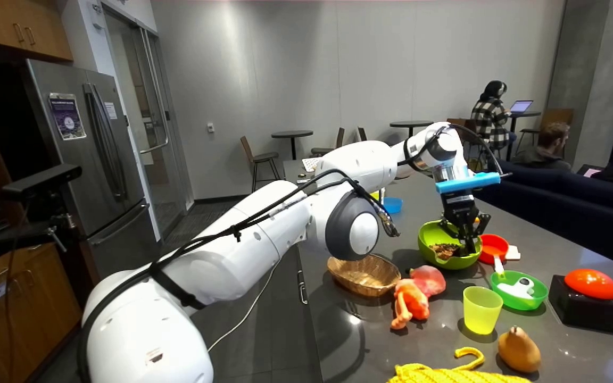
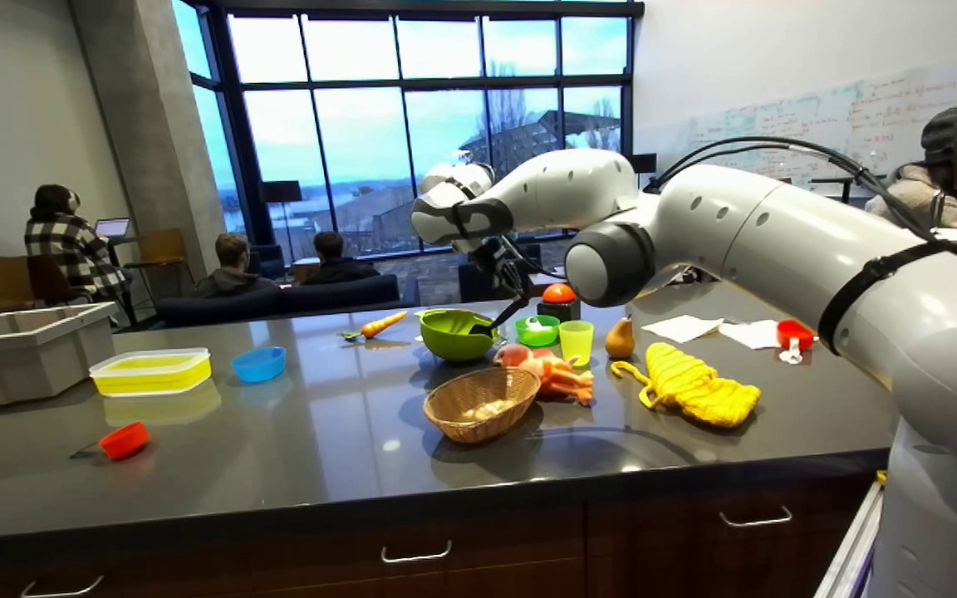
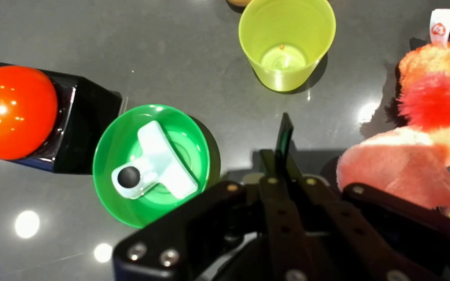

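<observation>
My gripper (image 1: 467, 234) is above a large lime-green bowl (image 1: 458, 261). In the wrist view the fingers (image 3: 281, 171) are closed around a thin black utensil (image 3: 285, 134), and its end sticks up past the fingertips. In an exterior view the black utensil (image 2: 512, 311) slants from the gripper (image 2: 522, 286) down into the green bowl (image 2: 448, 339). Brown bits (image 1: 446, 250) lie in the bowl. The utensil's lower end is hidden in the wrist view. A pink and orange plush toy (image 3: 400, 168) lies beside the gripper.
Near the gripper stand a small green bowl (image 3: 104, 164) with a white piece, a yellow-green cup (image 3: 287, 74), a red button (image 3: 14, 113) and a wicker basket (image 2: 478, 407). A pear (image 2: 620, 339), yellow knit (image 2: 699, 386), carrot (image 2: 383, 324), blue bowl (image 2: 258, 365) and grey bin (image 2: 30, 357) share the counter.
</observation>
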Robot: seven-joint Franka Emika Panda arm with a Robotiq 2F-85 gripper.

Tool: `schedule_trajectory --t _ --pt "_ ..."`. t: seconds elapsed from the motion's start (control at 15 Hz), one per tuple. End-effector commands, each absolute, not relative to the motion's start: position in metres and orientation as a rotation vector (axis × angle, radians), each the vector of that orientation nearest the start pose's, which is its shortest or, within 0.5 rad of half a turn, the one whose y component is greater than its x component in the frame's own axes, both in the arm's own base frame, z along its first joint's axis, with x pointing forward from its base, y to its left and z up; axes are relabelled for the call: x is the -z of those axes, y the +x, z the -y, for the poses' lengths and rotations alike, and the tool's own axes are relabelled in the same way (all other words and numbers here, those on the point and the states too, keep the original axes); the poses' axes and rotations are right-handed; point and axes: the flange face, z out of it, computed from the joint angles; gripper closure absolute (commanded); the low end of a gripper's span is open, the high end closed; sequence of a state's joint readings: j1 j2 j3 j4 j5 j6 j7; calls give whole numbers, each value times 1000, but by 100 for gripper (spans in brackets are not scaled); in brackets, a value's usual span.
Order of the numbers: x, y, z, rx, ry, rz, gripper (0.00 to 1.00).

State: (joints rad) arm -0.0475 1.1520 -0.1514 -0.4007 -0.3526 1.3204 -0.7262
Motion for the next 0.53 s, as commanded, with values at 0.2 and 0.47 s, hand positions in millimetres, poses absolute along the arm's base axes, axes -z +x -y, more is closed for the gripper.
schedule_trajectory --t 0.2,0.47 --pt "-386 756 108 -765 -3294 1044 99" --pt "-389 759 81 -763 -3250 1174 99"
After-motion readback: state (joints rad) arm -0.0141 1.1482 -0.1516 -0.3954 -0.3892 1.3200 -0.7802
